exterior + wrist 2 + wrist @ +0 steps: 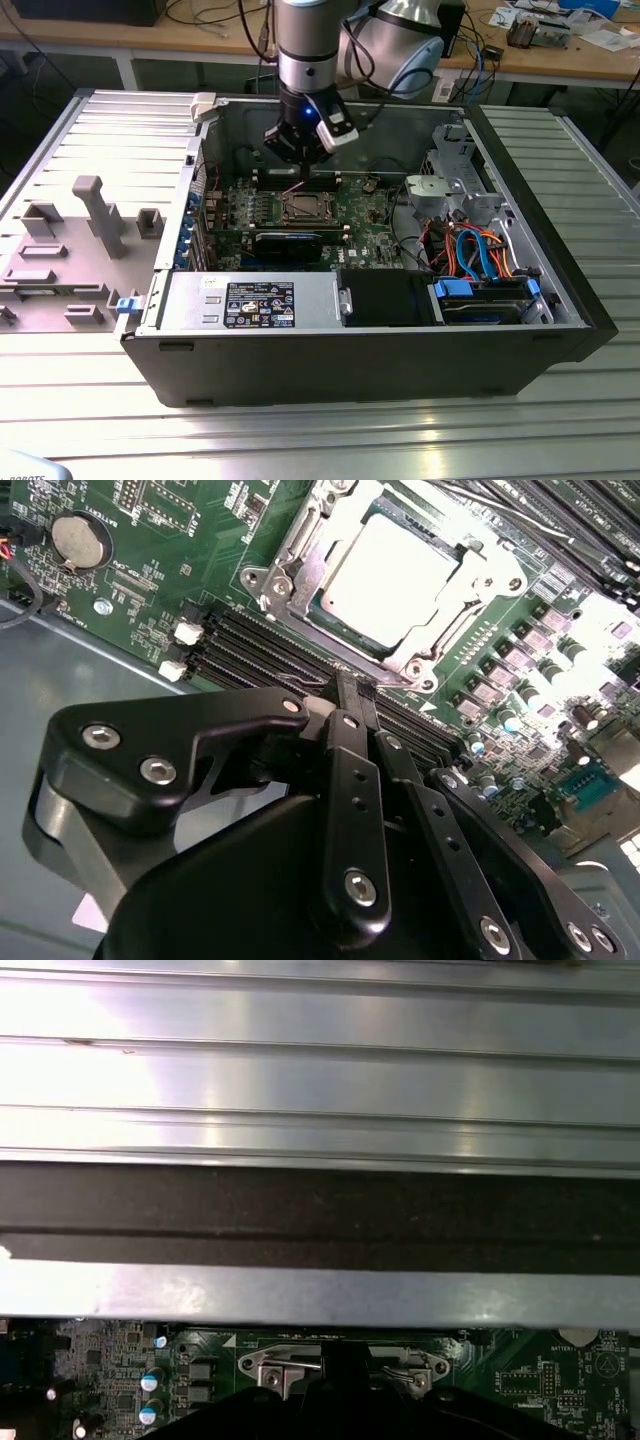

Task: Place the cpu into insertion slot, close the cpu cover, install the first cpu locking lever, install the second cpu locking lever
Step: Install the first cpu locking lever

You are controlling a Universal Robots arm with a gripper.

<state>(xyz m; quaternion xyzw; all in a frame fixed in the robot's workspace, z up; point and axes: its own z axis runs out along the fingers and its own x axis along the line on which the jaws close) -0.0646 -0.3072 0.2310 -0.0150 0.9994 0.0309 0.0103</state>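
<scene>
Cpu [395, 568], square dull-silver, sits under framed cpu cover [300, 540]; pincer [348, 688] closed, empty.

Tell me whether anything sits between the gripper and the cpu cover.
Nothing visible does. In the second wrist view the gripper, fingers together, hangs over the memory slots beside the cpu cover, which lies closed over the cpu.

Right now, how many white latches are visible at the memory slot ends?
2, in the second wrist view: one white latch nearer the round battery, the other beside it. The end effector may hide more.
</scene>
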